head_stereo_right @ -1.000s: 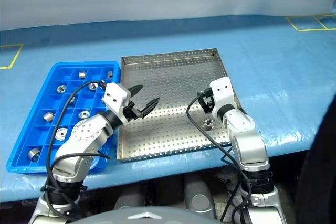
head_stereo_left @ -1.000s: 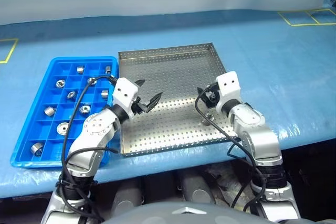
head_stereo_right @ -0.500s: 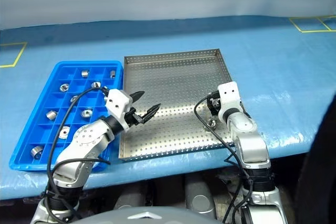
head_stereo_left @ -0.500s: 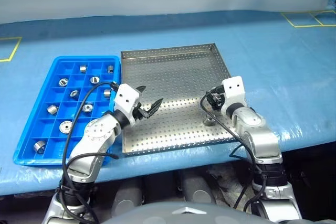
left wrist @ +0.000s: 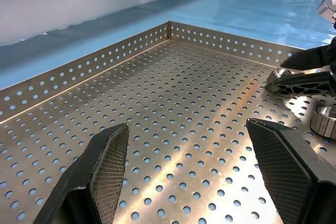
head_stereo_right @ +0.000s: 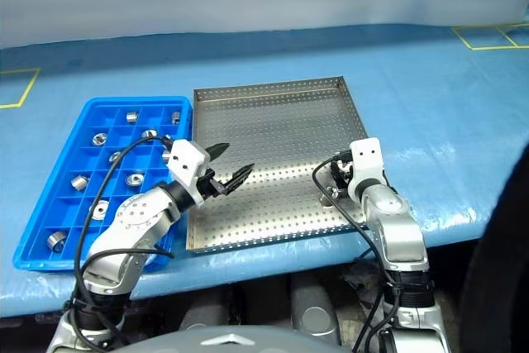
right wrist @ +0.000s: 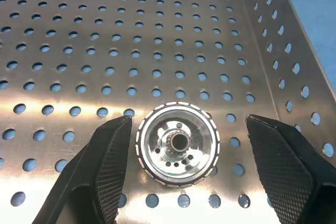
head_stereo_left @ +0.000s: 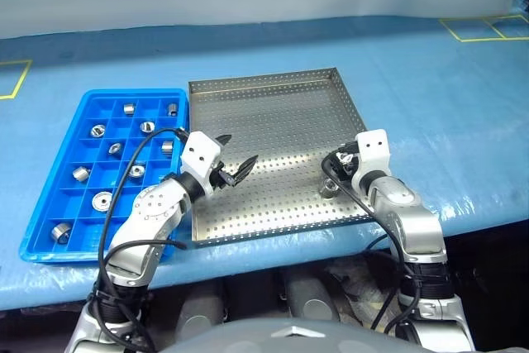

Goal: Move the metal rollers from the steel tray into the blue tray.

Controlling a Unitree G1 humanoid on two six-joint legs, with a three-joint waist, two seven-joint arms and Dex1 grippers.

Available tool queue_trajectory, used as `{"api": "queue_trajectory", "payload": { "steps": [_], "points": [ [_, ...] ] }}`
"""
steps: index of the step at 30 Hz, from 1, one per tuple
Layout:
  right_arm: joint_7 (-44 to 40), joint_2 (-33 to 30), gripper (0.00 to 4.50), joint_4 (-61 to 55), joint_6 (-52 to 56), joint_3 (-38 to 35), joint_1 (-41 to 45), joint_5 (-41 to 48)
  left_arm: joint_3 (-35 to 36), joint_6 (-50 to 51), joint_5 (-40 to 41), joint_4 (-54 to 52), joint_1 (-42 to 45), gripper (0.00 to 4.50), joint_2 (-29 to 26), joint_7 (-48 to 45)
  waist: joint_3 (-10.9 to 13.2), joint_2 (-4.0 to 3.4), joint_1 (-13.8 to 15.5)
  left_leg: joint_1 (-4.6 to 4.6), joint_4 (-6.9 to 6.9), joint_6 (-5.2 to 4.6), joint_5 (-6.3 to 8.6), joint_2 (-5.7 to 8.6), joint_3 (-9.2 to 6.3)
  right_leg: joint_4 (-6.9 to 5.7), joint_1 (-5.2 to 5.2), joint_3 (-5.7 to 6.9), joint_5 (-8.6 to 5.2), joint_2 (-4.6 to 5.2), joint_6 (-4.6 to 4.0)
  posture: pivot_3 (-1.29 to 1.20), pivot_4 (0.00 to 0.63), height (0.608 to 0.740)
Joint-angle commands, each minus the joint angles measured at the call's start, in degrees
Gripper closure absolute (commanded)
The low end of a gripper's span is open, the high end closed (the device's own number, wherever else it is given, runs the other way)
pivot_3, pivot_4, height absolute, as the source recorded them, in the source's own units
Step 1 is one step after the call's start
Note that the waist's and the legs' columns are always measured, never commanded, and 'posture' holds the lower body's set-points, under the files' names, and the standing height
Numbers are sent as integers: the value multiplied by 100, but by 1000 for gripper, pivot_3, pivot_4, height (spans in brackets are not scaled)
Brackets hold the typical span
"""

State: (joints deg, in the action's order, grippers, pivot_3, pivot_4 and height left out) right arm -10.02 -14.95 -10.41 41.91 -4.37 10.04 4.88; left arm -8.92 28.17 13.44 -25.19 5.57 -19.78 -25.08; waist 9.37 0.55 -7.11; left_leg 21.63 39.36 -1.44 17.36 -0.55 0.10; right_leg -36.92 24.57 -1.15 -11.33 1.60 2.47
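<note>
Head views: the steel tray (head_stereo_left: 264, 113) sits mid-frame on the blue bench (head_stereo_left: 446, 97), with the blue tray (head_stereo_left: 50, 204) touching its left rim. Ten metal rollers (head_stereo_left: 102, 200) lie in the blue tray's compartments. Two last rollers remain on the steel tray, near its lower right corner. The right end effector (head_stereo_right: 335, 178) hangs just over one roller, fingers spread and holding nothing. The left end effector (head_stereo_left: 235, 159) hovers left of centre over the steel tray, also spread and empty.

Left wrist view: the left end effector's fingers (left wrist: 105, 166) frame bare perforated sheet. At the right edge, the right end effector's finger sits just above one roller.

Right wrist view: one roller (right wrist: 177, 144) stands on end, centre hole up, between the right end effector's fingers (right wrist: 110, 166). It lies much closer to the finger at lower left than to the other.

Risks, as I judge them: that off-centre placement means the nearer finger would strike first on closing and could shove or tip the smooth roller. A shallow descent might pinch only its rim, letting it squirt out. Its closeness to the tray's rim could foul the outer finger.
</note>
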Motion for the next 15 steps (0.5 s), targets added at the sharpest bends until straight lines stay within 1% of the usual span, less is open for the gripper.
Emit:
{"api": "queue_trajectory", "payload": {
  "steps": [1,3,5,7,15],
  "points": [
    [40,45,1023,73,-71,-204,104,100,63,-134,-54,-157,46,582,-16,7,0,0,2,0,1,-1,1,0,2,0,0,-2,1,0,1,-195,150,740],
    [19,36,1451,114,-68,-194,123,117,84,-142,-59,-163,34,582,-22,21,-1,-1,4,0,3,-4,2,0,5,0,0,-5,2,0,3,-190,150,740],
    [24,24,2103,113,-68,-146,120,96,121,-147,-57,-172,22,582,-32,35,-1,-1,5,0,4,-5,3,0,6,0,0,-7,3,0,4,-190,150,740],
    [42,30,2663,109,-93,-133,129,92,147,-149,-53,-177,10,582,-46,32,-1,-1,8,0,6,-6,3,0,8,0,0,-9,4,0,6,-188,150,740],
    [72,27,2773,-49,-233,-210,219,136,199,-156,-16,-197,-9,582,-52,43,-1,-1,9,0,11,-10,6,0,15,0,1,-16,7,0,11,-187,150,740]
  ]
}}
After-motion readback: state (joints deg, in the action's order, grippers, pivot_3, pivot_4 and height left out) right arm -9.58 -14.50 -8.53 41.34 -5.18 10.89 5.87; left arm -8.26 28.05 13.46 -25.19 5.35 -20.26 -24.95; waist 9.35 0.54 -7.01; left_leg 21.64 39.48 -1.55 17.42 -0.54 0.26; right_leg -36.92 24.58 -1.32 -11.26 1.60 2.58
